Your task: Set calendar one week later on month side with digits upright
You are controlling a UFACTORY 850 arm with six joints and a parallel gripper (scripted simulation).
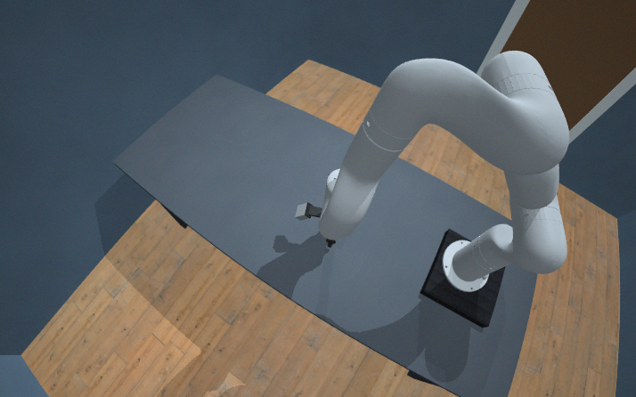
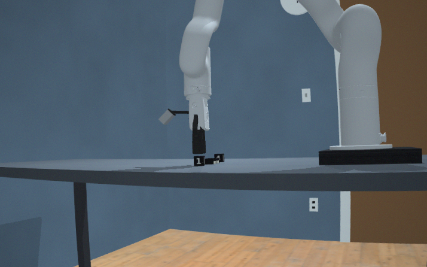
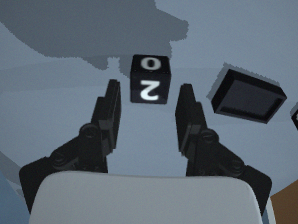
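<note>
Down onto the table [image 1: 241, 148], roughly midway along its length and toward the long edge nearest the wooden floor in the top view. There, hanging from the white arm [image 2: 197, 66], the gripper [image 2: 198, 145]: pointed straight down, fingers parted about halfway, nothing gripped between them.

Directly under the fingertips, resting on the table top and not in the tray: a black cube [image 3: 150, 80]. White 2 on its upward face, white 0 on the side turned to the wrist camera, that 2 seen head-down from there. From the exterior view, a 1 on the face of the same cube [image 2: 198, 161] turned toward the camera, upright. Small gap between fingertips and cube top, no touching.

Just beside it, toward the arm's black base plate [image 2: 407, 158] at the far end of the table: the dark tray [image 3: 256, 79], open side up. Long axis skewed, neither parallel to the line between the fingers nor square to it, one corner aimed at the cube. Near the cube but apart from it.

Beyond the tray, a second black cube [image 2: 219, 157], white digit too small to read for certain.
</note>
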